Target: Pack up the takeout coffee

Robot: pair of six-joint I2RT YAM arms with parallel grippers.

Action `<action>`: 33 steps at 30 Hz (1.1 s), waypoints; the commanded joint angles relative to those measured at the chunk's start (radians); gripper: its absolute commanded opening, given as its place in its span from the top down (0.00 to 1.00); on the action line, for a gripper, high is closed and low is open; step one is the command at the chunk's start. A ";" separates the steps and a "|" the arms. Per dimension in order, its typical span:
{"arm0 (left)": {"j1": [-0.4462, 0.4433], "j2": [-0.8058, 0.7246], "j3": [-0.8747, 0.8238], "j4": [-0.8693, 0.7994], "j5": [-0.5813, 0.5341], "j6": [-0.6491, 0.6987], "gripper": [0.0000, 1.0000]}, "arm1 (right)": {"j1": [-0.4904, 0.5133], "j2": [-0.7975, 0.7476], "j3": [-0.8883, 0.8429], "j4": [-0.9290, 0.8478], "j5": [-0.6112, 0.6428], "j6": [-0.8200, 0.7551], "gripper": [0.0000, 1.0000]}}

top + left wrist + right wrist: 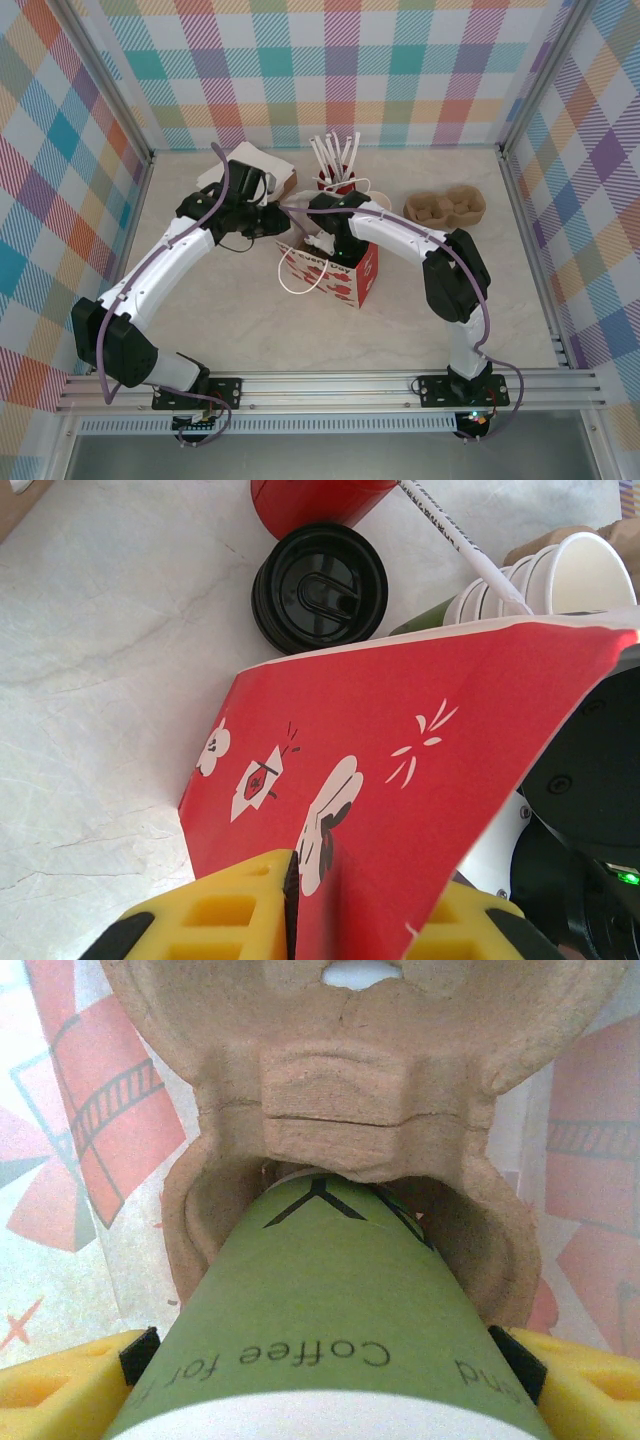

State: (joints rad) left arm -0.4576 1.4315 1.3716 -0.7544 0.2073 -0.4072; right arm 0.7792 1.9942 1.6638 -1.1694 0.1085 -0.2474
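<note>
A bag [420, 740] is pinched in the left gripper [290, 910]; a green cup [320, 1300] is clamped in the right gripper [330, 1385], a tray [330, 1100] just beyond the jaws.

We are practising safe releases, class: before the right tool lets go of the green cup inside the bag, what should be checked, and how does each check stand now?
1. Right tool grips the green cup on both sides: ok.
2. Cup's base points into a pocket of the cardboard carrier: ok.
3. Cup fully seated in that pocket: cannot tell.
4. Left tool pinches the red bag wall: ok.
5. Bag stands upright on the table: ok.
</note>
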 commanded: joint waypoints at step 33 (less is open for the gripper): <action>-0.007 0.009 0.018 -0.018 -0.024 -0.006 0.73 | -0.001 -0.058 0.003 -0.060 0.021 0.028 0.33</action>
State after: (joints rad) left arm -0.4576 1.4319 1.3716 -0.7567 0.1928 -0.4076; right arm 0.7792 1.9717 1.6444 -1.1675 0.1131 -0.2253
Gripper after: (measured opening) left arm 0.270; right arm 0.831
